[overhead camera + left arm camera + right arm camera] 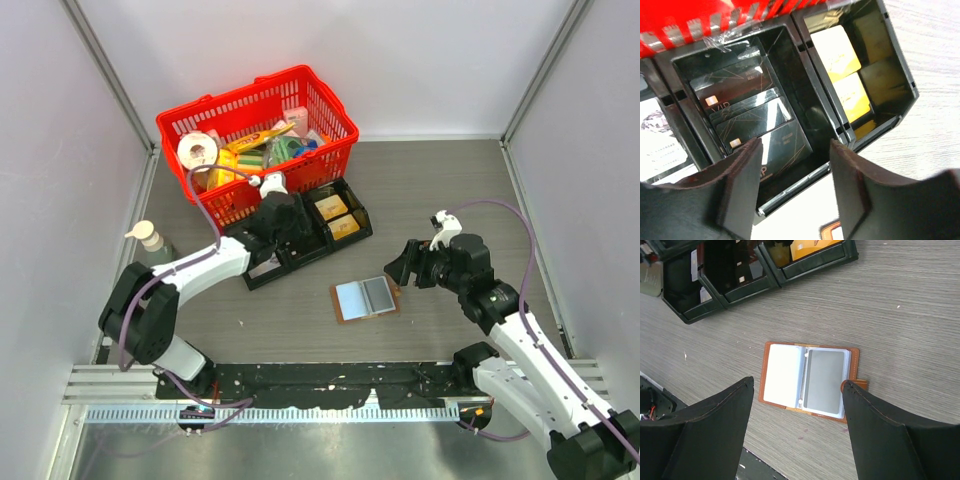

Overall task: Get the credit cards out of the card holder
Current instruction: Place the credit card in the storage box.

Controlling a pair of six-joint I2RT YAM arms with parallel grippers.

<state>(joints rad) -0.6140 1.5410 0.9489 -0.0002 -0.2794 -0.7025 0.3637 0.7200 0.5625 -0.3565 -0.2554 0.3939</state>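
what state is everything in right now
card holder, lying open flat, inner faces up
left gripper, open, holding nothing, over the tray's middle bin
right gripper, open, holding nothing, above the card holder
tray, bins open at the top
black cards, stacked in the middle bin
gold cards, lying in the right bin
basket, full of items
bottle, upright

Pale white walls point(420, 60) with grey metal posts point(542, 70) enclose a grey wood-grain table point(450, 190).
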